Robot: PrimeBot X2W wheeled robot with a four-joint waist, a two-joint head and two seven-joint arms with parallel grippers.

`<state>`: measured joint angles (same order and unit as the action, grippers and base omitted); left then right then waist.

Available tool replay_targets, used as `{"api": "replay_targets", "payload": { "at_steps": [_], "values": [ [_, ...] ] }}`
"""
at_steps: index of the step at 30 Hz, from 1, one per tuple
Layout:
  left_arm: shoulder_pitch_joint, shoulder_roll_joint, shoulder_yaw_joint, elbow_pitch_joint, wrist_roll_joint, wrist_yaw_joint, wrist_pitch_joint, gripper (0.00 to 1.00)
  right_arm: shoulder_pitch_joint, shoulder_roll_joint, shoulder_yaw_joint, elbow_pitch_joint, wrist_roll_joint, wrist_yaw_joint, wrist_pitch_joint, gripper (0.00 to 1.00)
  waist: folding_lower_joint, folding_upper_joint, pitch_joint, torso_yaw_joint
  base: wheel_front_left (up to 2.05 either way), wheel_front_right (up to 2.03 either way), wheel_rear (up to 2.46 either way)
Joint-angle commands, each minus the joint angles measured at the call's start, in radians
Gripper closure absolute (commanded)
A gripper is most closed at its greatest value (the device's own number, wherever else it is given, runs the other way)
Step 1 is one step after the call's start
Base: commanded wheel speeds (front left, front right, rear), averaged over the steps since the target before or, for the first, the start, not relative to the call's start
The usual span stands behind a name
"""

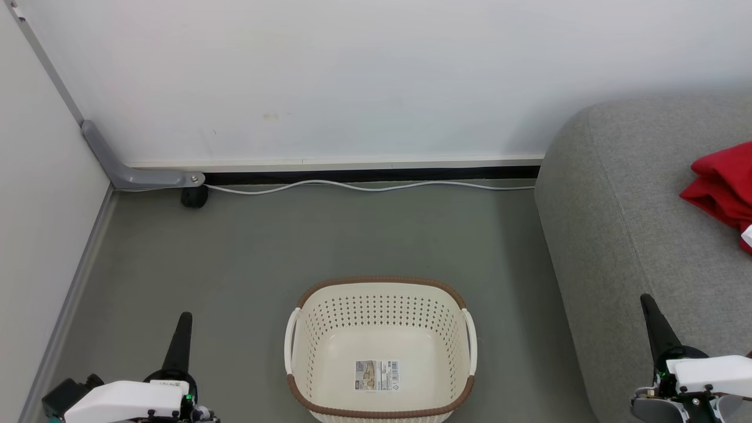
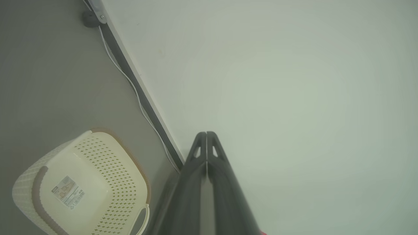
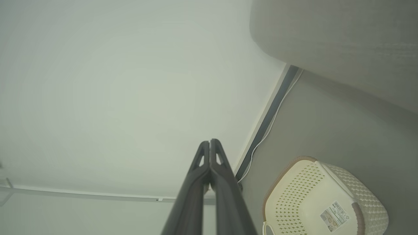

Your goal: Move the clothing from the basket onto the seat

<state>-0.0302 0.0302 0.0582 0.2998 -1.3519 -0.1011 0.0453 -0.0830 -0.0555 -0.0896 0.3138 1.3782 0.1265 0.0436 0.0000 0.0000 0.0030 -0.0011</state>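
Red clothing (image 1: pixel 722 188) lying on the grey sofa (image 1: pixel 623 235), cream laundry basket (image 1: pixel 380 280) sitting on the floor (image 1: pixel 264 247) just beside it, left end effector (image 1: pixel 184 320) and right end effector (image 1: pixel 648 304) hovering either side, both holding pressed together.

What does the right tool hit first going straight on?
Most likely the white wall: the shut right tool points at it, with the sofa off to the side. Depth is unclear.
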Motion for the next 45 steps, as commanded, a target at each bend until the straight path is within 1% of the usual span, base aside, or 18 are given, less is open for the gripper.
{"api": "replay_targets", "payload": {
  "at_steps": [1, 22, 45],
  "values": [
    [-0.057, 0.017, 0.032, -0.033, -0.034, -0.012, 0.01, 1.0, -0.026, -0.006, 0.01, -0.036, 0.032, 0.004, 0.012, 1.0, 0.0, 0.0, 0.0, 0.0, 0.0, 0.0, 0.0],
    [-0.078, 0.02, 0.056, -0.054, -0.257, -0.03, 0.068, 1.0, -0.025, 0.005, -0.025, -0.069, 0.23, 0.004, 0.07, 1.0, 0.0, 0.0, 0.0, 0.001, 0.0, 0.0, 0.0],
    [-0.078, 0.02, 0.056, -0.054, -0.257, -0.03, 0.068, 1.0, -0.025, 0.005, -0.024, -0.069, 0.23, 0.004, 0.07, 1.0, 0.0, 0.0, 0.0, 0.001, 0.0, 0.0, 0.0]
  ]
}}
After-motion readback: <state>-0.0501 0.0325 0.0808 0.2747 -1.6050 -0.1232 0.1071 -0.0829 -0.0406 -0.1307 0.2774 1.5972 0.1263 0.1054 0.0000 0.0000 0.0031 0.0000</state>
